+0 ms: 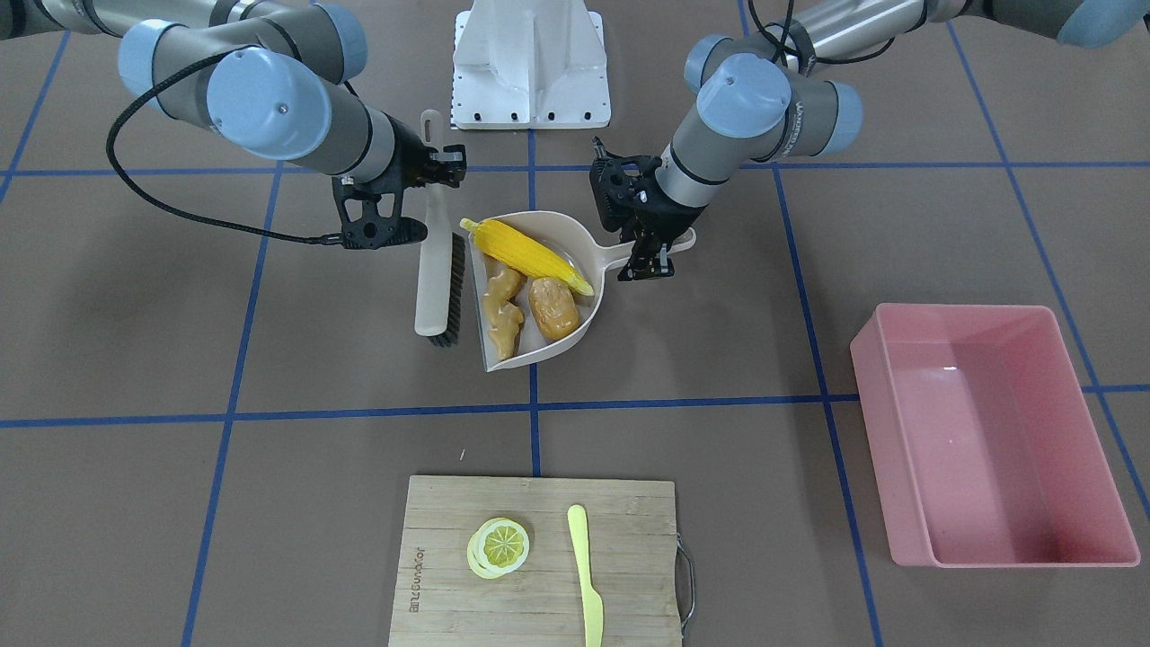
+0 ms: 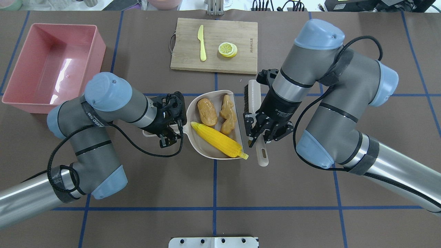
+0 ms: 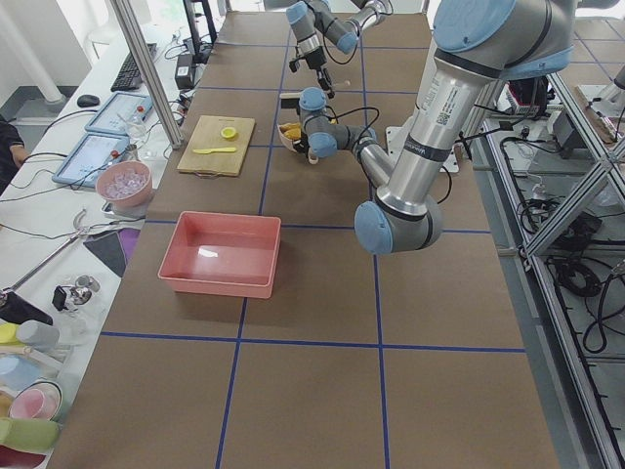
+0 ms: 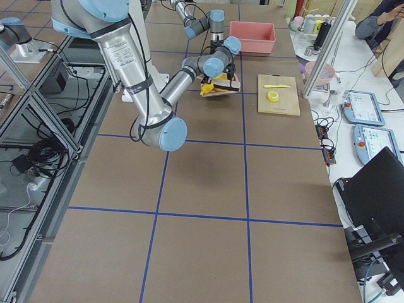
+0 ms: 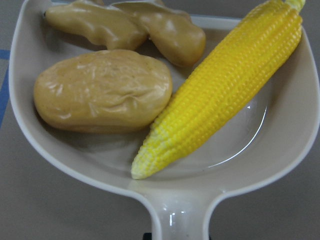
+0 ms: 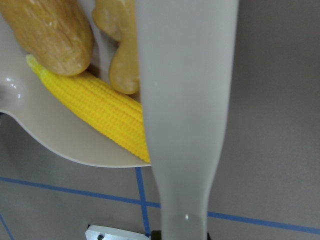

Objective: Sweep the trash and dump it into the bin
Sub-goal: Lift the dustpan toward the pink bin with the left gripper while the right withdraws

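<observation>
Left gripper [image 2: 168, 137] sat closed on the handle of the dustpan [image 1: 561, 232], close in front of the robot at the table's middle. Right gripper [image 2: 258, 137] straddled the handle of the brush [image 2: 262, 155]. Its jaws were closed on the handle, gripping it. The brush was held in the air just beside the dustpan's open lip.

Inside the dustpan lay all the trash. The corn [image 2: 218, 140] was nearest, lying slantwise with its tip poking past the lip. Behind it the potato [image 2: 207, 112] and ginger [image 2: 228, 115] touched the corn.

Farther off to the robot's left, well apart, stood the bin [image 2: 51, 62], holding nothing. Farthest away, a board [image 2: 241, 44] carried a knife [image 2: 202, 44] and lemon slices [image 2: 227, 49].

Likely risks:
- The overhanging corn could roll out if the dustpan tipped lip-down on the way to the bin.
- A lift might clip the brush.
- Held only by its handle, the loaded dustpan might sag.
</observation>
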Robot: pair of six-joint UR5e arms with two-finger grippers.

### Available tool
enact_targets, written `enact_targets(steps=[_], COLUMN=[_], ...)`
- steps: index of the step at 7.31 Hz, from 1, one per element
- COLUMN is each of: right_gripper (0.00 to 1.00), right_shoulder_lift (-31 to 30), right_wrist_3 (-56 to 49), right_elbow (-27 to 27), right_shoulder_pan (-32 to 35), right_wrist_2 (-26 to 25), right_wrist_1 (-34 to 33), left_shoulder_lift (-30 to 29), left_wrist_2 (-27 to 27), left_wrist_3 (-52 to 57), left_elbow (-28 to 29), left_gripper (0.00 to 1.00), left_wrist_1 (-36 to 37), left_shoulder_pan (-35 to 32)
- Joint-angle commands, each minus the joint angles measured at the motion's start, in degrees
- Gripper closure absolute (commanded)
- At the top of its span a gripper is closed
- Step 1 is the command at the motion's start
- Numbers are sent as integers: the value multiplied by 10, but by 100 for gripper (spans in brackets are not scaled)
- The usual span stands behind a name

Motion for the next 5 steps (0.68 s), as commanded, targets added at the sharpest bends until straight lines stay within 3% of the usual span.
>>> enact_targets(steps=[1, 5], right_gripper=[100, 100], right_shoulder_lift=[-34, -185], right_wrist_3=[-9, -200], right_elbow=[28, 30], right_shoulder_pan=[41, 123], right_wrist_2=[-8, -30], right_wrist_1=[-23, -26], left_shoulder_lift=[8, 24], left_wrist_2=[15, 46], left_wrist_3=[-66, -95], left_elbow=[-1, -24], left_gripper=[100, 100], left_wrist_1=[-77, -139], left_shoulder_pan=[1, -2])
